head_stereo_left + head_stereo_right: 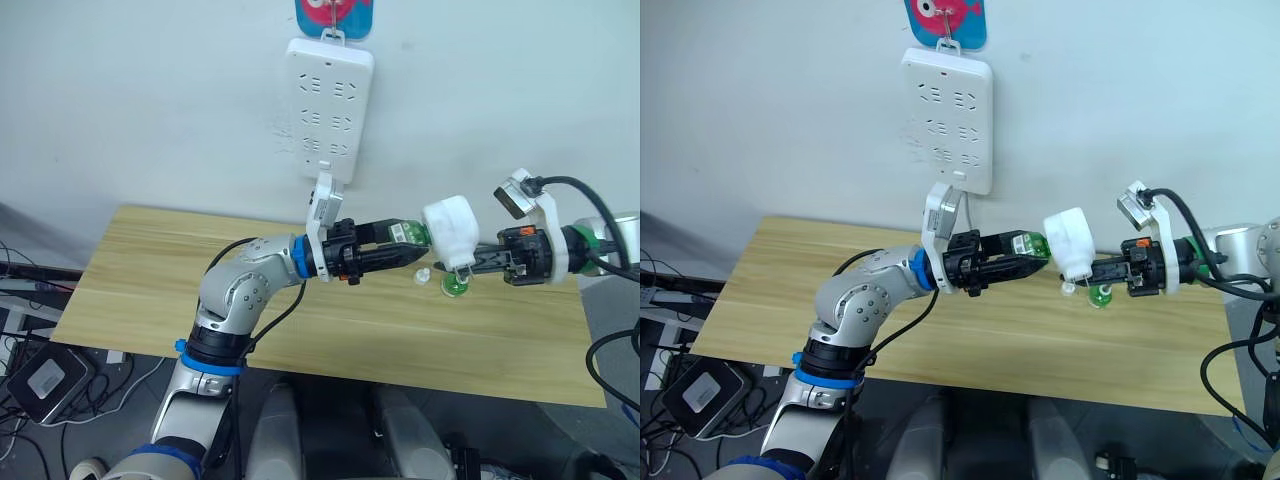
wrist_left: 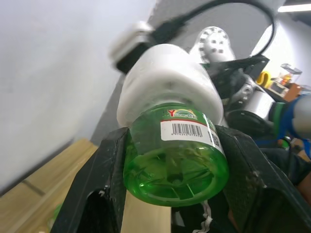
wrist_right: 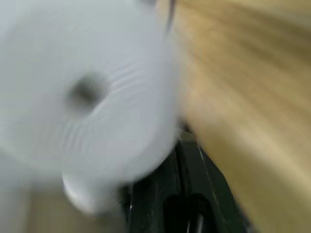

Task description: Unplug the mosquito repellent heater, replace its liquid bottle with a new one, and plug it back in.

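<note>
The mosquito repellent heater (image 1: 452, 230) is a rounded white unit held in the air over the table, with my right gripper (image 1: 463, 263) shut beside its lower end. My left gripper (image 1: 408, 246) is shut on a green liquid bottle (image 1: 406, 233) lying sideways, its neck end meeting the heater's side. In the left wrist view the bottle's base (image 2: 177, 160) sits between the black fingers (image 2: 109, 165), with the heater (image 2: 165, 77) right behind it. The right wrist view shows the heater's vent face (image 3: 82, 97) close up.
A long white power strip (image 1: 329, 105) hangs on the wall above the wooden table (image 1: 200, 270). Below the heater, a second green bottle (image 1: 455, 287) and a small white cap (image 1: 424, 275) lie on the table. Cables trail at the right edge.
</note>
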Robot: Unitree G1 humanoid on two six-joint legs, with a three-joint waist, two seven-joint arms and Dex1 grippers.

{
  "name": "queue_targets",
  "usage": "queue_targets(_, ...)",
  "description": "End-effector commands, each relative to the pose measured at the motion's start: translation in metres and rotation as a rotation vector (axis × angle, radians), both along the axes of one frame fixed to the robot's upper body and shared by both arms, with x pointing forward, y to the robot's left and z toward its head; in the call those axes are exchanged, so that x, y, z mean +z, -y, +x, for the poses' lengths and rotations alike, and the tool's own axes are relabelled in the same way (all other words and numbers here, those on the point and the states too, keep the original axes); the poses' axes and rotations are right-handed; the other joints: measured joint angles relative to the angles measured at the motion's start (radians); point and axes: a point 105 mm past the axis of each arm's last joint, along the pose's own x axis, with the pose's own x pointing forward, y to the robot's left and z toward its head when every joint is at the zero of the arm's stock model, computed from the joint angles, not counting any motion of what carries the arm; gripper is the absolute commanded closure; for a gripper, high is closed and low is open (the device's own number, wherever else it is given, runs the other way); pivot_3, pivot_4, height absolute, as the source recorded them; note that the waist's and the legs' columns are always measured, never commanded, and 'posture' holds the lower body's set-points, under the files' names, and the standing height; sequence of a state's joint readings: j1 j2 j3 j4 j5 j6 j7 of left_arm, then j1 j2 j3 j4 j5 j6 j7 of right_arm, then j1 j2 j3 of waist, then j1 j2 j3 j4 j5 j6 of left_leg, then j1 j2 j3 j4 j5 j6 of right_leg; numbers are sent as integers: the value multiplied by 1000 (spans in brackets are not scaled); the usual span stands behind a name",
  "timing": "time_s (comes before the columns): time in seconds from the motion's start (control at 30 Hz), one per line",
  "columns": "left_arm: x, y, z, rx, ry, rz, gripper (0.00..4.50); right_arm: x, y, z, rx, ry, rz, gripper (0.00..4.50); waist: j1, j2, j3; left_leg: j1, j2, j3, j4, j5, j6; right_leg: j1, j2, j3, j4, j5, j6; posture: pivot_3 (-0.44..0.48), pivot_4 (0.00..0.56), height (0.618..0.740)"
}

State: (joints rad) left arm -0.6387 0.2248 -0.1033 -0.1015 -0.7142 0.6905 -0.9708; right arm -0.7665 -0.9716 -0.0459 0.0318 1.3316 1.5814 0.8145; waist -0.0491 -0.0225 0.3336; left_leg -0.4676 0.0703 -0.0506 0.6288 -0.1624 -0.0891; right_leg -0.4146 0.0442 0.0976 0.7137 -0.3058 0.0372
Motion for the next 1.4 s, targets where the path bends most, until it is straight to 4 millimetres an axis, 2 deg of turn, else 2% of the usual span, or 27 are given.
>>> queue_targets(0.03, -2, 5, 4, 36, 41, 30, 2231, 21, -5, -17, 86, 31, 80, 4455, -1, 0, 0, 0, 0, 0, 0, 0, 0, 0, 0, 0, 0, 0, 0, -73, 311, 740)
queue_targets(0.13, -6, 6, 9, 58, 49, 48, 2231, 27, -9, -23, 118, 29, 113, 4455, -2, 0, 0, 0, 0, 0, 0, 0, 0, 0, 0, 0, 0, 0, 1, -79, 310, 740)
queue_targets(0.33, -11, 9, 5, 27, 68, 84, 2231, 46, -19, -16, 81, 51, 220, 4455, -7, 0, 0, 0, 0, 0, 0, 0, 0, 0, 0, 0, 0, 0, 0, -89, 308, 740)
queue_targets(0.63, -11, 12, -10, -58, 59, 78, 2231, 60, -28, 28, -166, 124, 270, 4455, -9, 0, 0, 0, 0, 0, 0, 0, 0, 0, 0, 0, 0, 0, 1, -91, 305, 740)
queue_targets(0.83, -11, 11, -17, -92, 49, 80, 2231, 65, -32, 41, -220, 145, 266, 4455, -9, 0, 0, 0, 0, 0, 0, 0, 0, 0, 0, 0, 0, 0, 0, -84, 300, 740)
queue_targets(1.23, -11, 12, -19, -102, 51, 77, 2231, 60, -43, 44, -214, 174, 232, 4455, -7, 0, 0, -1, -1, 0, -1, 0, 0, 0, -1, -1, 0, 0, 0, -80, 298, 740)
queue_targets(1.3, -11, 11, -18, -94, 49, 79, 2231, 64, -40, 39, -202, 181, 236, 4455, -8, 0, 0, 0, -1, -1, -1, 0, 0, 0, -1, -1, 0, 0, 0, -80, 298, 740)
queue_targets(1.4, -14, 9, -15, -78, 42, 82, 2231, 80, -29, 34, -199, 204, 268, 4455, -8, 0, 0, -1, -1, 0, -1, 0, 0, 0, -1, 0, 0, 0, 0, -79, 294, 740)
